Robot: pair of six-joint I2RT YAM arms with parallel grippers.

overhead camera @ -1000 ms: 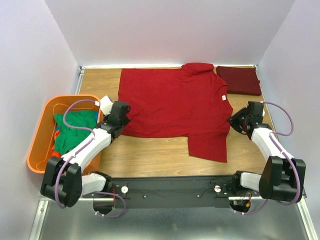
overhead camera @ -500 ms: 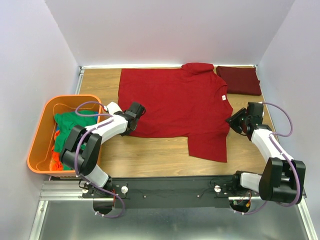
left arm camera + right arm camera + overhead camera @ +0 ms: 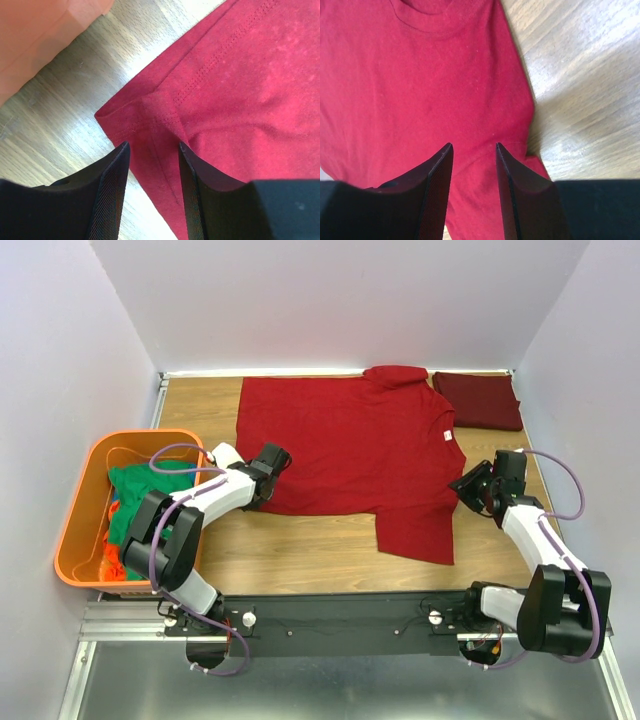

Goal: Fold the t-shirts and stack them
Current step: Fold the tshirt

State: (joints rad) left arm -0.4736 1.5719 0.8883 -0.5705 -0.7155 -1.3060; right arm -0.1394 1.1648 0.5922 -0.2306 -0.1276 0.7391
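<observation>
Spread t-shirt (image 3: 350, 450) lies between tub (image 3: 78, 515) left and folded t-shirt (image 3: 478, 400) right

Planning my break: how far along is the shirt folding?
Done: the maroon t-shirt lies folded at the far right corner. In hand: the red t-shirt lies spread out, left gripper and right gripper open at its edges. Left: green t-shirt in the orange tub.

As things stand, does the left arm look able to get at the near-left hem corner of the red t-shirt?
Probably yes. The left gripper hovers right at that corner of the red t-shirt, jaws apart with the hem between them. Nothing lies on it, and the orange tub stands aside.
</observation>
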